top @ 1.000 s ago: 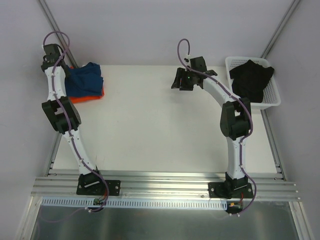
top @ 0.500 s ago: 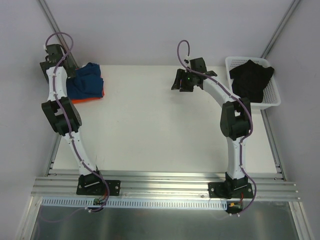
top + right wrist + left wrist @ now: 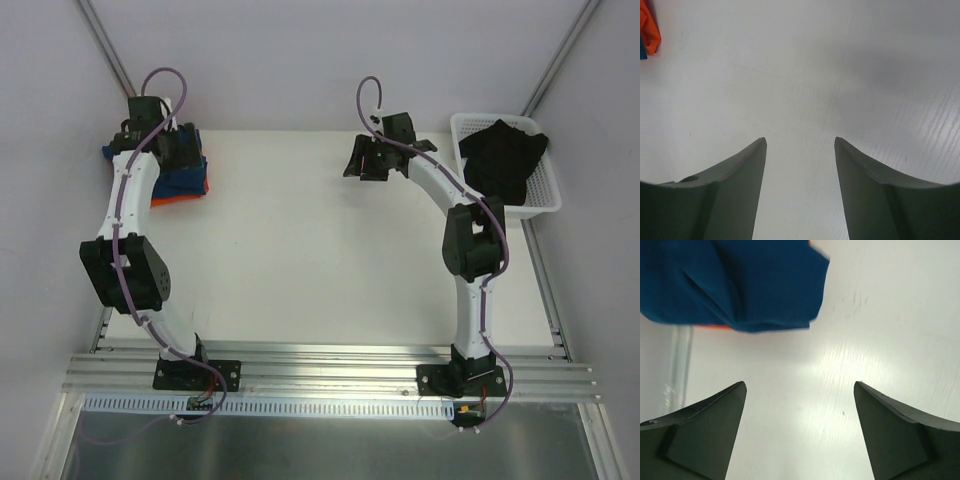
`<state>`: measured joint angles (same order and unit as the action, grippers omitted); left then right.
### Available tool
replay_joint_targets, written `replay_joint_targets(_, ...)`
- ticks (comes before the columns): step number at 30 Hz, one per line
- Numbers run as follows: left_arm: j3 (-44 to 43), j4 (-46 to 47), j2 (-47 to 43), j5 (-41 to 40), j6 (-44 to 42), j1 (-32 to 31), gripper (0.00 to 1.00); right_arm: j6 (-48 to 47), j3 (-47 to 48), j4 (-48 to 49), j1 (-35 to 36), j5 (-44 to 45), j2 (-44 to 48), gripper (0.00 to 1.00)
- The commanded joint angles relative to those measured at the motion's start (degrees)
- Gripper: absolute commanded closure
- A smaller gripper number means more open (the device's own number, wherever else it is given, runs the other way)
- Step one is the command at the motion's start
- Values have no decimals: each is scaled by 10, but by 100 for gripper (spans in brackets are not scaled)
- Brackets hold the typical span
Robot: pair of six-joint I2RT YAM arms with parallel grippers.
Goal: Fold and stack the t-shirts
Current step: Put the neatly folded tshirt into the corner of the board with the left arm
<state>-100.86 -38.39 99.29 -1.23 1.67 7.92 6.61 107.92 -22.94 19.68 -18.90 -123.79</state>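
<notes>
The navy blue t-shirt (image 3: 187, 176) lies folded on the bright orange t-shirt (image 3: 190, 192) at the table's far left. Its print does not show. My left gripper (image 3: 178, 150) hovers over this stack, partly hiding it. In the left wrist view the navy shirt (image 3: 740, 285) fills the top, with an orange sliver (image 3: 710, 326) under its edge. The left gripper (image 3: 799, 385) is open there over bare table, holding nothing. My right gripper (image 3: 362, 165) hangs open above the table's far middle. In the right wrist view the right gripper (image 3: 800, 140) is empty, and the orange shirt (image 3: 650, 30) shows at the top left corner.
A white basket (image 3: 545, 200) stands at the far right with a black garment (image 3: 505, 155) heaped in it. A metal rail (image 3: 680, 355) runs along the table's left edge beside the stack. Pale walls close in behind the table.
My left gripper went from shut to open and let go of the navy shirt. Its wrist swung from the far left corner rightward over the stack. The right arm has barely moved.
</notes>
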Motion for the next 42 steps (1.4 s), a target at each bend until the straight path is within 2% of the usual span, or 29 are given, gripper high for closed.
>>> replay_joint_targets(1, 56, -43, 45, 80, 54, 10, 11, 5, 2, 4, -3, -10, 50, 39)
replay_joint_targets(4, 52, -51, 76, 114, 67, 10, 20, -1, -5, 5, -2, -8, 57, 39)
replay_joint_targets(11, -38, -58, 169, 113, 66, 10, 23, -14, -44, 10, -5, -6, 91, 39)
replay_joint_targets(18, -104, -52, 216, 73, 59, 10, 23, -16, -73, 14, -17, -4, 104, 39)
replay_joint_targets(25, -139, -32, 250, 40, 54, 10, 22, -15, -59, 15, -18, 1, 94, 39)
replay_joint_targets(34, -249, 1, 322, 15, 40, 10, 21, -27, -53, 12, -13, 15, 94, 39)
replay_joint_targets(36, -281, 17, 334, -10, 32, 4, 21, -29, -52, 12, -11, 15, 94, 39)
replay_joint_targets(42, -348, 65, 343, -37, 18, -8, 20, -33, -39, 7, -8, 25, 92, 38)
